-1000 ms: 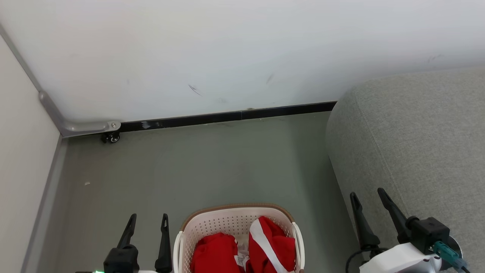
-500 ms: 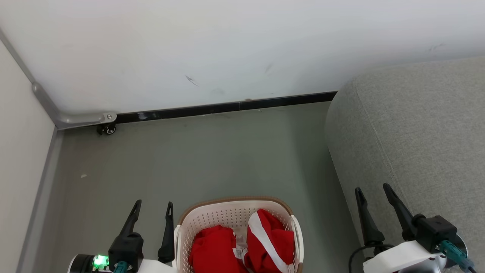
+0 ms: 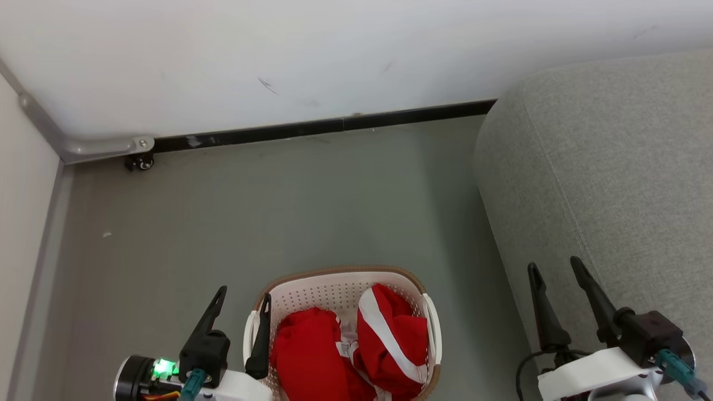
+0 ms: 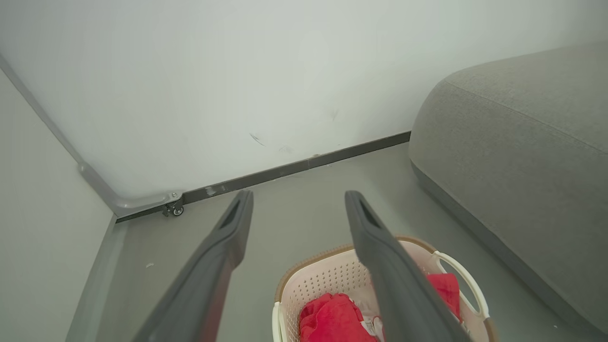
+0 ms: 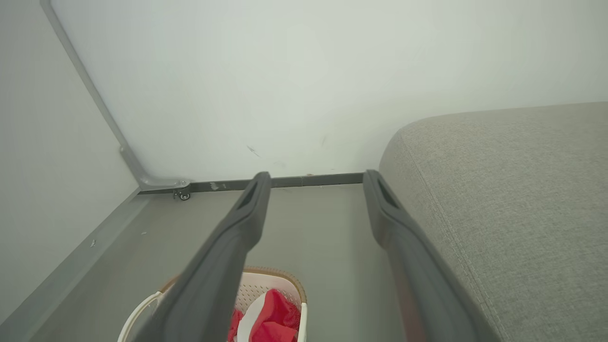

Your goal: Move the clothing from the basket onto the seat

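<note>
Soft red white-striped garments (image 3: 390, 340) sit bunched in the cream-white perforated plastic basket (image 3: 334, 271). The left end effector (image 3: 245, 294), spread, hovers at its left rim, seemingly to reach in; the right end effector (image 3: 554, 263), spread, hangs rightward by the grey upholstered seat (image 3: 613, 167).

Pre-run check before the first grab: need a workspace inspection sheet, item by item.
Surface: grey floor, flat and matte.
Job's things: basket upright on the floor; clothing, two red bundles with white stripes, inside it; seat to the basket's right, no clothing on it yet.
Clutter: one pale speck on the floor.
Grippers: left gripper at the basket's left rim, jaws open, empty; right gripper over the seat's near edge, jaws open, empty.
Cables: black cable looping at the right wrist; teal plug there too.
Surroundings: white wall, black skirting, small caster in the corner.
</note>
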